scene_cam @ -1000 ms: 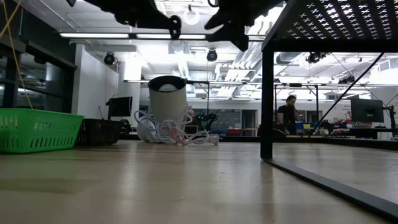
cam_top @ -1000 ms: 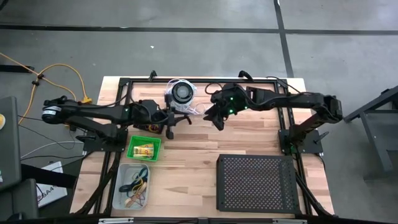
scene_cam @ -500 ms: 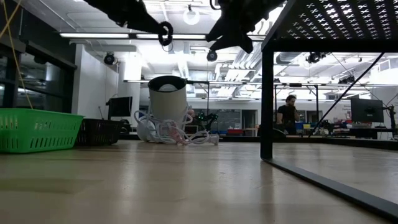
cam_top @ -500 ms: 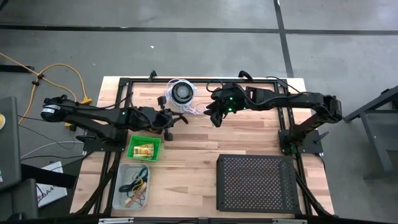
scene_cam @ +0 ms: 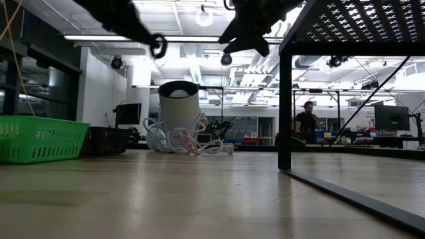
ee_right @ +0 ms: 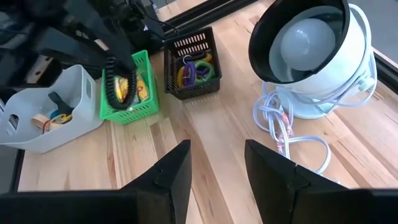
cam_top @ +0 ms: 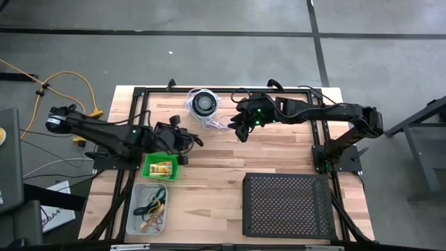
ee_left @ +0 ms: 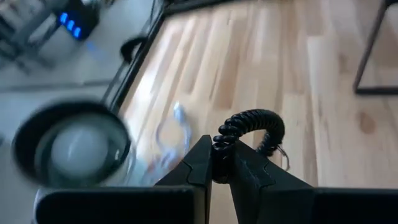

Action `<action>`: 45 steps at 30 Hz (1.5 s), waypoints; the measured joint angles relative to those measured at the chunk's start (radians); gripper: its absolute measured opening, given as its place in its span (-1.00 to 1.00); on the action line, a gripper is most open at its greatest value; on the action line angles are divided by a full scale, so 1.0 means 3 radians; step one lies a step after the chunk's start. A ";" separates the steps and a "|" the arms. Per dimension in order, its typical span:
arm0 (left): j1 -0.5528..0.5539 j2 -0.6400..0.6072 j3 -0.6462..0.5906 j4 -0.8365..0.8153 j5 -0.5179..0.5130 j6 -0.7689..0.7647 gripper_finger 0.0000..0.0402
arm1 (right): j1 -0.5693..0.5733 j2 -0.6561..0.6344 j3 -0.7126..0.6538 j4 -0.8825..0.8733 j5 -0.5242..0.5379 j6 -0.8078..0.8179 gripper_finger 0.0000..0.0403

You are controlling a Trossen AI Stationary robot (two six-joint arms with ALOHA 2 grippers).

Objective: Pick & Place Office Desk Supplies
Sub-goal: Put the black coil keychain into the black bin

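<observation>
My left gripper point(cam_top: 184, 143) hangs above the table beside the green basket point(cam_top: 162, 166) and is shut on a black coiled ring point(ee_left: 250, 126). The ring also shows in the right wrist view point(ee_right: 112, 79) and in the low view point(scene_cam: 158, 45). Yellow packets point(cam_top: 161, 168) lie in the green basket. A small black basket point(ee_right: 193, 62) holds yellow, green and purple rings. A pale bin point(cam_top: 149, 208) holds a few mixed items. My right gripper point(cam_top: 241, 130) is open and hovers near the round lamp's white cord point(cam_top: 221, 124), touching nothing. My left gripper pinches the black coiled ring between its two fingers point(ee_left: 202, 163). The hold is at one spot on the loop point(ee_left: 219, 144), and the rest of the loop arches free beyond the fingertips. The ring is lifted clear of the table.
A round black-and-white lamp point(cam_top: 203, 104) with a loose white cord stands at the table's far edge. A large black perforated tray point(cam_top: 287, 204) stands on legs at the near right. Bare wood point(cam_top: 209, 174) lies between the baskets and the tray. A person point(scene_cam: 309, 119) is far behind.
My left gripper has carried the black coiled ring toward the table's left and near edge, sinking a little, and now hangs by the green basket. It stayed shut on the ring. My right gripper shifted slightly and then held still.
</observation>
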 joint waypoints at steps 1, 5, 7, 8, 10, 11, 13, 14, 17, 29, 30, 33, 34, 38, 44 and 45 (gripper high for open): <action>-0.0028 -0.0010 0.0000 -0.0107 -0.0081 -0.0126 -0.86 | 0.0000 0.0000 0.0001 0.0008 0.0000 0.0000 -0.32; -0.0134 -0.0109 0.0000 -0.0557 -0.0297 -0.0612 -0.86 | 0.0000 0.0000 0.0000 0.0015 0.0000 0.0000 -0.32; -0.0157 -0.0182 0.0000 -0.0810 -0.0301 -0.0884 -0.86 | 0.0000 0.0000 0.0000 0.0028 0.0000 0.0000 -0.32; -0.0158 -0.0219 0.0000 -0.0952 -0.0327 -0.1028 -0.86 | 0.0000 0.0000 0.0000 0.0050 0.0000 0.0000 -0.32; -0.0155 -0.0268 0.0004 -0.1232 -0.0443 -0.1322 -0.86 | 0.0000 0.0000 0.0001 0.0064 -0.0001 0.0000 -0.32; -0.0146 -0.0273 0.0003 -0.1413 -0.0502 -0.1468 -0.86 | 0.0000 0.0000 0.0000 0.0073 -0.0001 0.0000 -0.32; -0.0101 -0.0269 0.0001 -0.1681 -0.0574 -0.1747 -0.86 | -0.0001 0.0000 0.0001 0.0084 0.0000 0.0000 -0.32; -0.0060 -0.0265 0.0001 -0.1785 -0.0572 -0.1876 -0.86 | 0.0000 0.0000 0.0001 0.0084 0.0000 0.0000 -0.32; 0.0094 -0.0238 -0.0005 -0.2084 -0.0520 -0.2203 -0.86 | 0.0000 0.0000 0.0000 0.0087 -0.0001 0.0000 -0.32; 0.0916 0.0181 -0.0169 -0.2245 0.0111 -0.2446 -0.86 | 0.0000 0.0000 0.0000 0.0113 -0.0001 0.0000 -0.32; 0.0951 0.0204 -0.0169 -0.2243 0.0147 -0.2430 -0.86 | 0.0000 0.0000 0.0000 0.0112 0.0000 0.0000 -0.32; 0.1017 0.0245 -0.0169 -0.2237 0.0233 -0.2401 -0.86 | 0.0000 0.0000 0.0001 0.0112 0.0000 0.0000 -0.32; 0.1023 0.0247 -0.0169 -0.2237 0.0246 -0.2400 -0.86 | 0.0000 0.0000 0.0000 0.0112 0.0000 0.0000 -0.32; 0.1007 0.0247 -0.0169 -0.2238 0.0333 -0.2400 -0.85 | -0.0001 0.0000 0.0001 0.0112 -0.0001 0.0000 -0.32; 0.1007 0.0247 -0.0169 -0.2236 0.0351 -0.2399 -0.62 | -0.0001 0.0000 0.0000 0.0111 0.0000 0.0000 -0.32; 0.1007 0.0247 -0.0169 -0.2233 0.0351 -0.2399 -0.58 | 0.0000 0.0000 0.0001 0.0111 -0.0001 0.0000 -0.32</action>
